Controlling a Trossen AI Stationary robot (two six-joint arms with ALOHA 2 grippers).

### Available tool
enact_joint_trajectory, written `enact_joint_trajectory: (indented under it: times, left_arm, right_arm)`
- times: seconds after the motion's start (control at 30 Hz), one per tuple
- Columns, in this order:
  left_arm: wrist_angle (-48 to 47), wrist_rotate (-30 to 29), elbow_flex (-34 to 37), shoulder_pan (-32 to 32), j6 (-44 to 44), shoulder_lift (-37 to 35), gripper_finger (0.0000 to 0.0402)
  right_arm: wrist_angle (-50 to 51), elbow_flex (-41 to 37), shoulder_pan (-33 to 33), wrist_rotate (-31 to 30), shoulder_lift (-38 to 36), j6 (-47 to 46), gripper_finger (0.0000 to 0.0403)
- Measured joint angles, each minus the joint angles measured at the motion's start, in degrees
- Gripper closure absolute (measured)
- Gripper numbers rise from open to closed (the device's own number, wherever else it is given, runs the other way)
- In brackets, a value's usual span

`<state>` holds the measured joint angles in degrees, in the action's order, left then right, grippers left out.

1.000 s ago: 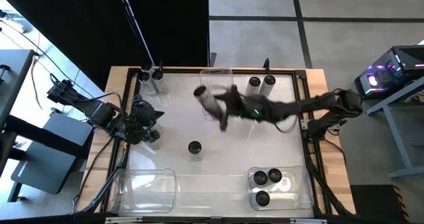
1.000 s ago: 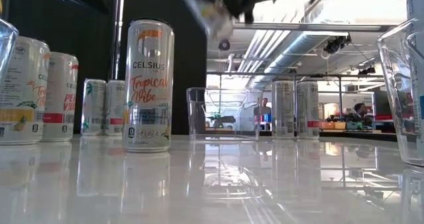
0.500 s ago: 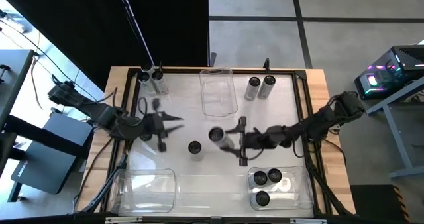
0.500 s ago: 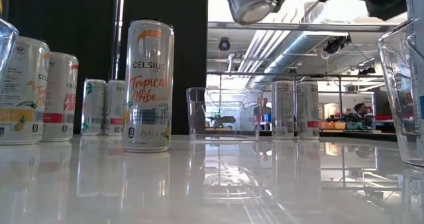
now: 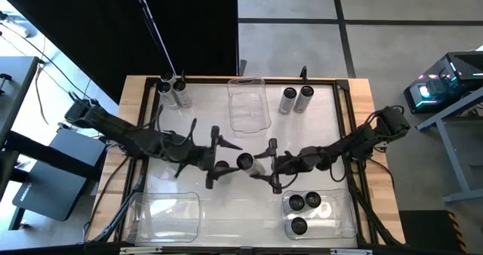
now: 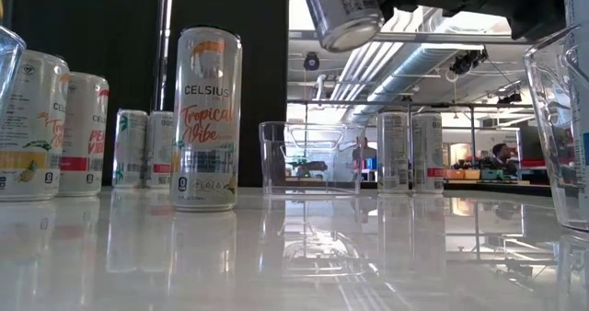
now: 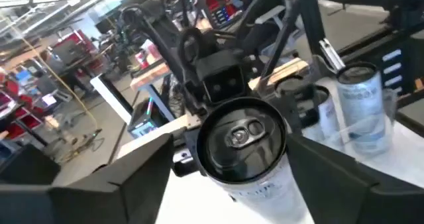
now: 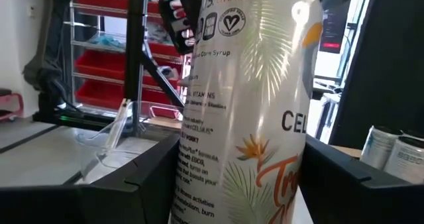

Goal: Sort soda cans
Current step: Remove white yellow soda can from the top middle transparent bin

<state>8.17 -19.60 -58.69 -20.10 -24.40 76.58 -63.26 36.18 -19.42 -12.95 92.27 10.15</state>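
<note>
My right gripper (image 5: 261,164) is shut on a white soda can (image 5: 244,161) above the table's middle; the low view shows the can (image 6: 340,12) high and tilted. My left gripper (image 5: 225,158) reaches in from the left and is open. In its wrist view its fingers stand on either side of the held can's dark top (image 7: 242,138), and I see no touch. A second can (image 5: 221,167) stands upright on its base on the table just below, tall in the low view (image 6: 207,118). My right gripper pinches the can's side wall (image 8: 199,184) between its two fingers, which lie across the can. It comes in about level from the table's right. The can is lifted clear of the table and tilted, its dark top turned toward my left gripper.
A clear bin (image 5: 249,104) sits at the far middle, with two cans (image 5: 172,93) far left and two (image 5: 296,98) to its right. A near-left bin (image 5: 166,213) holds nothing; a near-right bin (image 5: 343,219) holds three cans. More cans (image 6: 55,127) stand at the left.
My right gripper has carried the can from beside the far bin toward the near edge, to the table's middle, still lifted. My left gripper has swung from the left side toward the middle, up to the held can, and has opened wide.
</note>
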Motion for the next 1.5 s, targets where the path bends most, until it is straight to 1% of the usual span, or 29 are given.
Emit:
enact_joint_trajectory:
  times: [0.23,0.4,0.47,0.53,0.6,0.67,0.83,1.03,1.3,1.5]
  left_arm:
    - [-1.4,3.0,-3.4,1.4,3.5,2.5,0.0075]
    - [-1.5,2.5,-4.3,1.6,7.8,3.6,0.0071]
    - [-1.8,2.5,-4.3,2.0,11.2,3.7,0.0071]
    - [-2.2,2.9,-4.3,2.6,16.8,3.7,0.0071]
    - [-3.1,4.3,-4.3,3.2,19.3,3.5,0.0071]
    - [-3.7,6.0,-4.3,3.7,20.0,3.4,0.0071]
    - [-5.9,6.7,-4.4,4.1,22.6,3.7,0.0071]
    - [-6.5,5.7,-4.3,4.1,22.9,3.8,0.0071]
    - [-6.1,5.0,-4.3,4.0,27.3,4.8,0.0071]
    - [-5.2,3.6,-4.2,4.0,27.2,5.7,0.0071]
  right_arm:
    - [0.4,0.0,0.0,0.7,0.0,-0.3,0.0159]
    - [0.9,0.0,0.0,0.6,0.0,-0.9,0.0160]
    - [0.9,0.0,0.0,0.4,0.0,-1.1,0.0160]
    - [0.9,0.0,0.1,0.2,0.0,-1.4,0.0160]
    - [0.9,0.0,0.2,0.1,0.0,-1.8,0.0160]
    - [0.6,0.0,0.3,0.1,0.0,-1.6,0.0160]
    - [0.5,0.0,0.7,0.2,0.1,-1.3,0.0160]
    - [-0.5,0.0,0.7,0.1,0.2,-1.2,0.0160]
    - [-1.4,0.0,1.0,0.2,0.2,1.2,0.0161]
    - [-3.1,0.0,2.9,2.6,0.1,1.7,0.0163]
